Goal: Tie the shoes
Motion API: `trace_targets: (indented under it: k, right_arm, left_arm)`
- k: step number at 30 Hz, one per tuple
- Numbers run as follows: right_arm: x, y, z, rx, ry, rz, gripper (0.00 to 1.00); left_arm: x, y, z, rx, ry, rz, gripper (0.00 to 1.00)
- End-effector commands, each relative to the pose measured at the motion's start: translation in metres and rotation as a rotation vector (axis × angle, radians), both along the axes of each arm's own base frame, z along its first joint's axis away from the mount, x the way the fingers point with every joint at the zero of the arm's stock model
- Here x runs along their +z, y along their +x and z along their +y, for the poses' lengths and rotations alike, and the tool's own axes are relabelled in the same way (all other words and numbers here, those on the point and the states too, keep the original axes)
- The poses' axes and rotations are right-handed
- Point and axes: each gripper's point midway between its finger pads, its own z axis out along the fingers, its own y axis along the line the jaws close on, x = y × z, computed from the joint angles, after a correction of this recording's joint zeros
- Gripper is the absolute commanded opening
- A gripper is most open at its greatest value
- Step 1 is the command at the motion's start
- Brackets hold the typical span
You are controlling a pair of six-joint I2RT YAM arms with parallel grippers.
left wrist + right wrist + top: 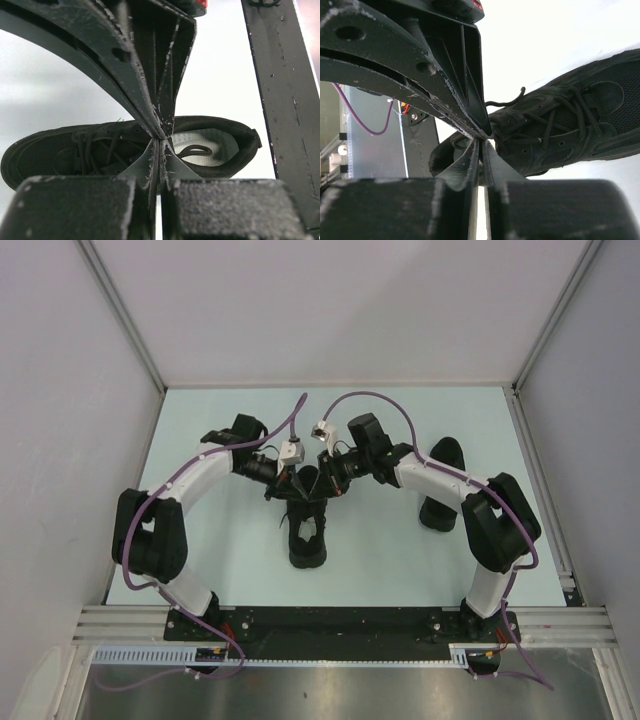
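One black low-top shoe (308, 540) lies mid-table with its heel toward the arm bases. The left wrist view shows the shoe (60, 155) side-on, with a lace loop (194, 149) resting on its pale grey insole (215, 142). My left gripper (161, 139) is shut, its tips meeting over the shoe's tongue. My right gripper (485, 140) is also shut, over the opening of the shoe (570, 125). A loose lace end (512, 101) curls up just beyond it. I cannot see whether either gripper pinches a lace. From above, the left gripper (290, 490) and right gripper (328, 488) sit close together over the shoe.
White walls and aluminium rails (130, 330) box in the pale table (220, 540). The black base plate (330, 625) runs along the near edge. A dark shape (437, 512) lies partly under the right forearm. A purple cable (365, 125) hangs at left in the right wrist view.
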Motion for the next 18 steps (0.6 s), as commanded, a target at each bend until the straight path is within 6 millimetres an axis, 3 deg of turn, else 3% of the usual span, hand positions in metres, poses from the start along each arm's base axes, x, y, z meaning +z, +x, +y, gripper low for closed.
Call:
trace_targets:
  k: [1,14,18]
  right_arm:
    - [0.005,0.004,0.008,0.013,0.004,-0.044,0.14]
    - [-0.003,-0.007,0.011,0.041,-0.031,-0.066,0.2]
    - [-0.007,-0.009,0.008,0.045,-0.048,-0.063,0.27]
  left_arm:
    - [0.031,0.01,-0.012,-0.046,-0.127,-0.095,0.0]
    - [0.036,0.013,-0.013,-0.045,-0.14,-0.095,0.0]
    - [0.037,0.013,-0.012,-0.041,-0.14,-0.091,0.0]
